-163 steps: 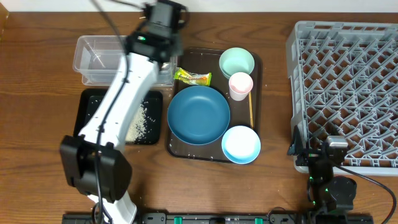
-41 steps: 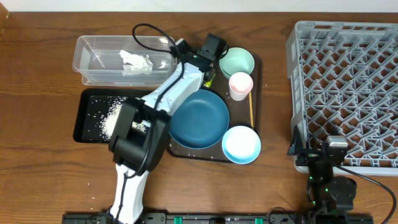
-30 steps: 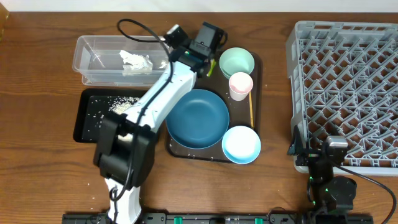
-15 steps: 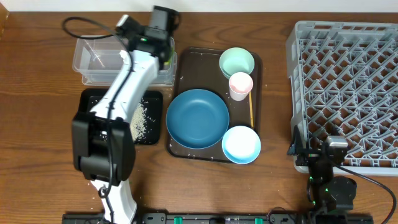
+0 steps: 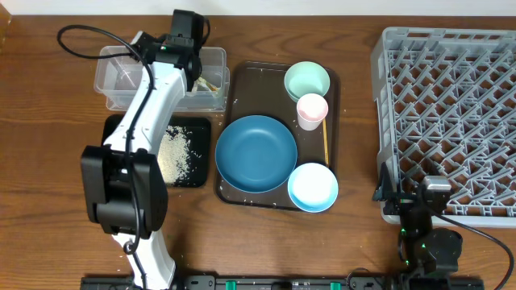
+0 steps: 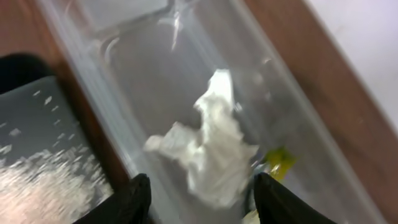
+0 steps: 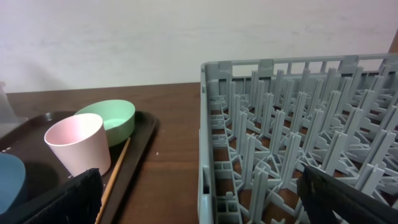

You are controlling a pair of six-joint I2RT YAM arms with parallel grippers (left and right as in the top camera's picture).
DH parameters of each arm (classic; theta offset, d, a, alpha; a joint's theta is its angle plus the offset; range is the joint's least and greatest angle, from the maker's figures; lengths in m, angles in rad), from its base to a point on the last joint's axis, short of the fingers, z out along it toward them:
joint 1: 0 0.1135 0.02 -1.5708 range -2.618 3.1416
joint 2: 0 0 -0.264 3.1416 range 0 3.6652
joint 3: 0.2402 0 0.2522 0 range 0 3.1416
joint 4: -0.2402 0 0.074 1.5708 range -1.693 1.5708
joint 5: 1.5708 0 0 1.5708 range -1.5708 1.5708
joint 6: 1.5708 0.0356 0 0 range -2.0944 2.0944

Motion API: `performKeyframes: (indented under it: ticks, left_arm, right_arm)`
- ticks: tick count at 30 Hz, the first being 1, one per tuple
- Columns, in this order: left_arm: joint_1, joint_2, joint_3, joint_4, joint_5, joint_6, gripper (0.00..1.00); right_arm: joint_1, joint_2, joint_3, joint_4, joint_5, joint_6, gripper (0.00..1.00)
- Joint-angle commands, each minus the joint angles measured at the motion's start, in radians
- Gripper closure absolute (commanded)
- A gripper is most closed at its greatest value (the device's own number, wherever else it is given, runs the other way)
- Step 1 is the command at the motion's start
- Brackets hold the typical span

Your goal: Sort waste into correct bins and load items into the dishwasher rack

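Nearest, at the robot's edge of the wooden table [image 5: 48, 201], the right gripper [image 7: 199, 186] hung in the air beside the near left corner of the grey dishwasher rack [image 5: 443, 34], its two fingers spread wide with nothing between them. The rack's lattice floor showed no item in it. Left of the rack lay the dark brown serving tray [image 5: 234, 80]. On it, the light blue bowl [image 5: 313, 187] stood nearest and the large blue plate [image 5: 256, 151] lay just beside it to the left. The thin chopstick [image 5: 326, 141] lay along the tray's right rim. Farther back stood the pink cup [image 5: 312, 109], with the mint green bowl [image 5: 307, 80] close behind it. Left of the serving tray, the shallow black tray [image 5: 113, 133] held a scatter of white rice [image 5: 179, 153], heaped mostly toward its right side. Farthest back stood the clear tub [image 5: 113, 76], and the left gripper [image 6: 202, 193] hung over its right half. Its jaws were parted and held nothing. Below them, on the tub's floor, the crumpled white paper [image 6: 214, 149] lay with a yellow-green wrapper [image 6: 278, 160] touching its edge.
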Motion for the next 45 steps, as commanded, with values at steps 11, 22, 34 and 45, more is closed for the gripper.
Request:
performKeyframes:
  ticks: [11,22,34,45]
  left_arm:
    - [0.067,-0.358,0.001,-0.324,0.011,-0.002,0.44]
    - [0.245,-0.445,0.001,-0.701,-0.137,-0.293,0.26]
    - [0.582,-0.445,0.001,-0.723,-0.067,-0.309,0.13]
    - [0.618,-0.445,0.001,-0.726,-0.065,-0.309,0.10]
  right_arm:
    - [-0.010,-0.006,-0.001,-0.004,0.003,-0.013,0.01]
    - [-0.010,-0.006,-0.001,-0.004,0.003,-0.013,0.01]
    - [-0.010,-0.006,-0.001,-0.004,0.003,-0.013,0.01]
    - [-0.010,-0.006,-0.001,-0.004,0.003,-0.013,0.01]
